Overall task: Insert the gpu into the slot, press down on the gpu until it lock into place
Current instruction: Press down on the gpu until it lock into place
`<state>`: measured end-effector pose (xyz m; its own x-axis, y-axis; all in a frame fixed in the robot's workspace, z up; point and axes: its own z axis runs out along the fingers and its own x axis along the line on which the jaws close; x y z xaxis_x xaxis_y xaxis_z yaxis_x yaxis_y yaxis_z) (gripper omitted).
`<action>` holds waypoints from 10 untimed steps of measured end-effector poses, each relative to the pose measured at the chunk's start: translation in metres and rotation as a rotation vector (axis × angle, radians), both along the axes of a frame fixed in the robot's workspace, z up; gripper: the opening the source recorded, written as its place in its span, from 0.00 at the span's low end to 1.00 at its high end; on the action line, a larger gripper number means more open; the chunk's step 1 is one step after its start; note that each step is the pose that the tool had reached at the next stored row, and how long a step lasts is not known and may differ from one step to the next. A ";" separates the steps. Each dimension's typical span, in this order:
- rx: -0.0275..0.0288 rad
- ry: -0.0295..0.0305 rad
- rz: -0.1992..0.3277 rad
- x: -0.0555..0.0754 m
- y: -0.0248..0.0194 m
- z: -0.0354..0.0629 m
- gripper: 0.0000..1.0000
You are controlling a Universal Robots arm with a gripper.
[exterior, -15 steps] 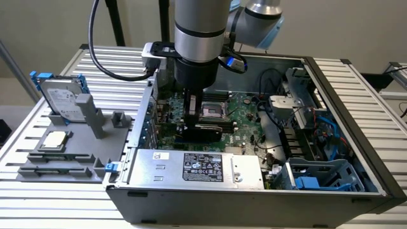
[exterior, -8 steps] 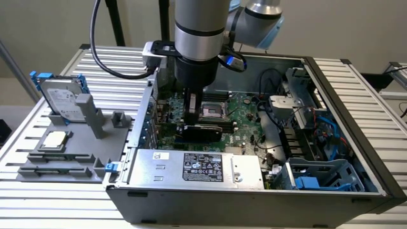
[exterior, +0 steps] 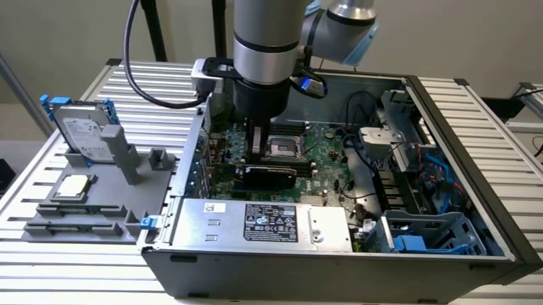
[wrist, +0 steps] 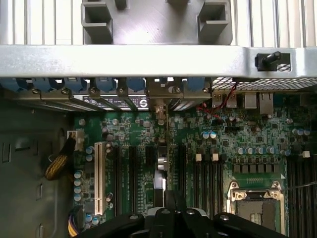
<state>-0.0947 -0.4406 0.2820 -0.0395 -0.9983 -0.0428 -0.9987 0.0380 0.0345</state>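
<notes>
Single arm (exterior: pixel 266 38), its silver forearm tube standing near vertical and running up out of the exterior view's top edge. A grey joint housing (exterior: pixel 352 25) with a pale-blue cap sat beside it, toward the exterior view's right. Below the tube was a black wrist (exterior: pixel 253 101), also plumb, pointing straight down. A light bracket (exterior: pixel 208 68) was clamped at the wrist's top, on the exterior view's left side. The tool (wrist: pixel 173 198) hung at the bottom of the wrist, aimed downward. From the wrist camera, its two dark fingers (wrist: pixel 169 206) lay pressed together with no gap between them: tool closed. Could not tell whether the tips touched anything.
</notes>
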 end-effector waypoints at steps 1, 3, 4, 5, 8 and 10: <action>-0.0001 0.0000 0.000 0.000 0.0001 -0.0019 0.11; -0.0011 0.0000 0.000 0.000 0.0003 -0.0054 0.11; -0.0018 0.0000 0.000 0.000 0.0004 -0.0072 0.11; -0.0025 0.0000 0.000 0.000 0.0005 -0.0090 0.11; -0.0053 0.0002 0.000 0.000 0.0008 -0.0142 0.11; -0.0073 0.0007 0.000 0.000 0.0010 -0.0168 0.11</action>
<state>-0.0948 -0.4396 0.2652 -0.0396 -0.9986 -0.0355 -0.9987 0.0384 0.0349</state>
